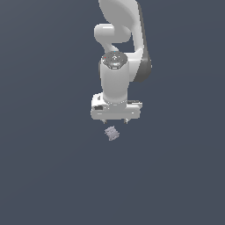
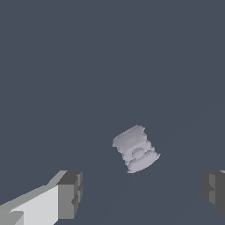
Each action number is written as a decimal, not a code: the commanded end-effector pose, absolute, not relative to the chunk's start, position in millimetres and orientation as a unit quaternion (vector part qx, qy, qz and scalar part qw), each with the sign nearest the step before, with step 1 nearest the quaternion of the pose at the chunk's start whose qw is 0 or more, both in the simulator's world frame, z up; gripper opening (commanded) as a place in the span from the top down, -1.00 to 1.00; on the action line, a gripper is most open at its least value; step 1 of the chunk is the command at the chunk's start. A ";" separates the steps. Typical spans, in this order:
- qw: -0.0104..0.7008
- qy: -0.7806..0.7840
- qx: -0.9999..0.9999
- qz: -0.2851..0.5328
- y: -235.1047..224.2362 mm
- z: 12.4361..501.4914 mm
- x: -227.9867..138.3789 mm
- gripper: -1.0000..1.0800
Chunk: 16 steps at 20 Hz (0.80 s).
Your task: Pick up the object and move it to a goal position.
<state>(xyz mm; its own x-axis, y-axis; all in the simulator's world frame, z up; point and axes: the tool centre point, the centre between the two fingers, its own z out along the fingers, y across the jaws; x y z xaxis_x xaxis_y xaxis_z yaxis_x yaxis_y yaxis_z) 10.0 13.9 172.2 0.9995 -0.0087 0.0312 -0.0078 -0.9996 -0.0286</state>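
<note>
The object (image 1: 112, 133) is a tiny pale grey-lavender ridged lump lying on the dark floor, just in front of the white arm in the exterior view. My gripper (image 1: 115, 120) hangs over it, pointing down, with its short fingertips apart from the lump. In the wrist view the object (image 2: 136, 149) lies a little ahead of the line between the two dark fingertips (image 2: 70, 193), which stand far apart. My gripper (image 2: 143, 193) is open and holds nothing.
A plain dark blue-grey floor (image 1: 48, 167) fills both views. Behind the gripper rises the white arm (image 1: 116, 52). No goal marker shows.
</note>
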 end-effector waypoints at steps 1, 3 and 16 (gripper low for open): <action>0.014 0.004 -1.000 -0.016 13.9 172.2 10.0 -0.92; 0.015 0.003 -1.000 -0.016 14.2 172.3 10.1 -0.92; 0.022 -0.013 -0.999 -0.022 19.0 176.8 11.1 -0.92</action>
